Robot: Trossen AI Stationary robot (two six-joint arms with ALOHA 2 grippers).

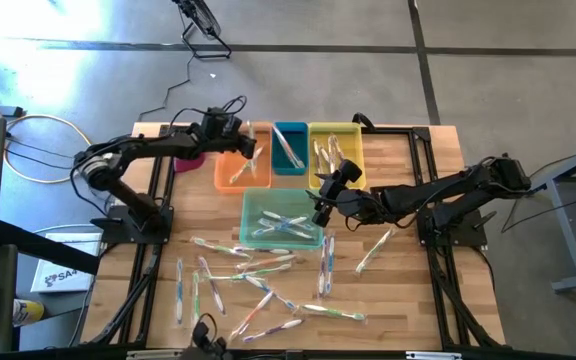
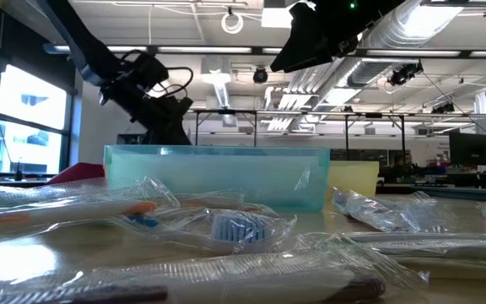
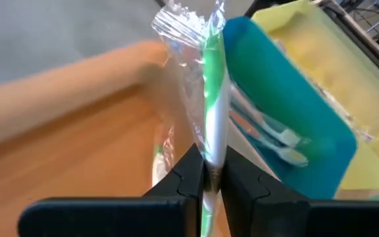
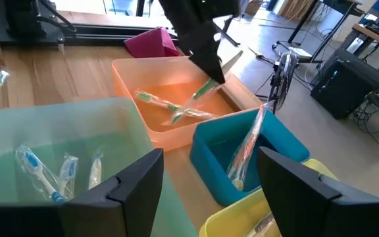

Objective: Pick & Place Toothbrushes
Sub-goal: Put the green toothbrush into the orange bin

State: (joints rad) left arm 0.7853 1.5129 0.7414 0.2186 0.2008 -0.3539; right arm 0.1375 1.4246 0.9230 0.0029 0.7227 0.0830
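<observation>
Several wrapped toothbrushes [image 1: 258,280] lie loose on the near half of the table. More lie in the orange bin [image 1: 240,172], blue bin [image 1: 289,150], yellow bin [image 1: 335,150] and pale green bin [image 1: 280,220]. My left gripper [image 1: 249,147] hangs over the orange bin, shut on a green-and-white toothbrush [image 3: 213,99] in a clear wrapper. My right gripper [image 4: 209,197] is open above the pale green bin's right far corner [image 1: 320,205] and touches nothing. My left gripper pinches the green-and-white toothbrush by its handle [image 3: 210,164] between the two fingers, through the clear wrapper. The brush runs on past the fingertips along their line. In the right wrist view it slants down from the fingers [image 4: 206,89] over the orange bin [image 4: 176,99].
A pink bin [image 1: 190,158] sits left of the orange one, under my left arm. The four bins crowd the table's far middle. Loose toothbrushes cover the near part, and one [image 1: 373,250] lies toward the right. Black frame rails [image 1: 438,270] run along both sides.
</observation>
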